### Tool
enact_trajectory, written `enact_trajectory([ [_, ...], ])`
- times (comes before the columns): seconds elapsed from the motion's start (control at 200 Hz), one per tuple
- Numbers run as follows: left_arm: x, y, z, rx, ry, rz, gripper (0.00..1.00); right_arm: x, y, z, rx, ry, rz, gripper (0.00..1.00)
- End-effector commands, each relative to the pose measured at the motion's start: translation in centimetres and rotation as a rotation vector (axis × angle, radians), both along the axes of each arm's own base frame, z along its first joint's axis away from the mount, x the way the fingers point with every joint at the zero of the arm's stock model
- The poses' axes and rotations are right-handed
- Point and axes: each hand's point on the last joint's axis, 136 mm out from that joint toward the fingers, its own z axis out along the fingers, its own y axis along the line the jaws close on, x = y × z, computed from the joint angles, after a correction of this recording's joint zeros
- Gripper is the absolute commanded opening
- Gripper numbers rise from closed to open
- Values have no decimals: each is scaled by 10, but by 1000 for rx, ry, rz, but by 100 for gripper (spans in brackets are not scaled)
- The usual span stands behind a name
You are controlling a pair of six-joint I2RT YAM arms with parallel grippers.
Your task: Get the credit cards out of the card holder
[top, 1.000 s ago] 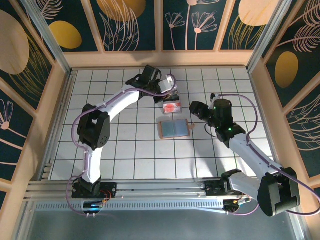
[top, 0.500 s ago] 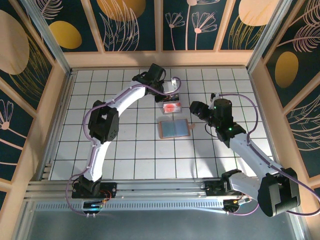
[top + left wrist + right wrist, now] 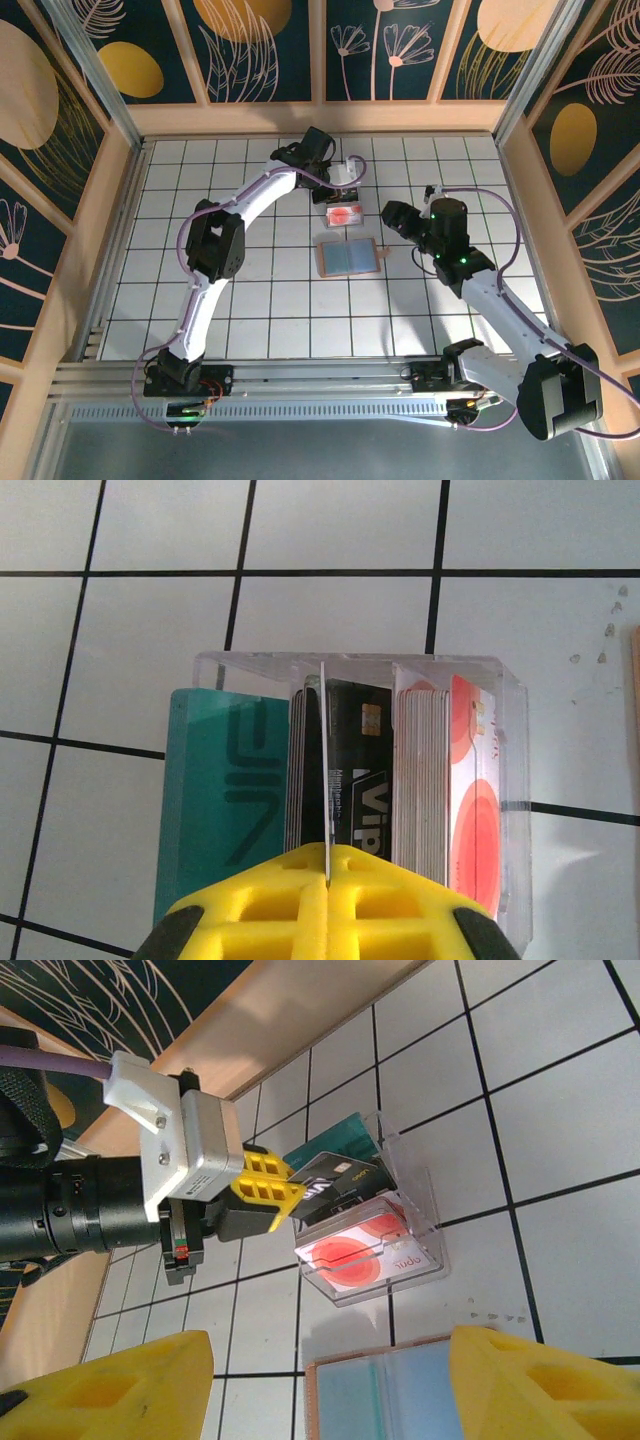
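Left hand: reaching out to the far middle of the counter, yellow fingers pinched together on a thin card.
Thin card: seen edge-on, standing upright inside the clear box; it may be the same piece as the dark card with the chip, but from this angle that is hard to be sure of.
Clear box: sits on the counter just beyond the card holder, with cards standing in rows inside.
Teal card: at the left side of the box, leaning against its outer wall.
Red-spotted cards: a packed white stack on the right side of the box.
Card holder: lying open and flat in the middle of the counter, blue-grey inner face up, tan rim around it, small tab on its right side.
Right hand: fingers spread wide apart, gripping nothing, hanging just right of the card holder and angled toward the box.
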Motion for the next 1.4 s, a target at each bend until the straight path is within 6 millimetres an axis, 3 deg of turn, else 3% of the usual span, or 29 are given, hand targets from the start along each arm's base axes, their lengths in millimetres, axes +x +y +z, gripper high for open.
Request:
enact_trajectory([
  [0.0,4,6,-9,37,2,-7,0,0,-3,8,-2,-29,-15,64],
  [0.115,4,6,-11,37,8,-5,0,0,-3,8,2,-29,-13,64],
  [0.195,4,7,-14,41,14,3,13,1,-1,9,6,-32,-9,64],
  [0.4,5,3,-9,24,19,9,16,1,1,8,13,-29,1,64],
  [0.621,4,0,9,-9,18,14,15,1,1,7,11,-29,1,64],
  [0.981,-5,1,73,-113,-7,66,19,0,1,2,3,-12,4,61],
  [1.186,0,18,112,-195,-110,234,23,0,3,-2,2,0,11,59],
  [1.216,-2,22,117,-210,-124,254,31,0,2,-3,0,4,10,59],
  [1.396,-27,46,149,-333,-196,350,53,0,7,-9,5,20,28,59],
])
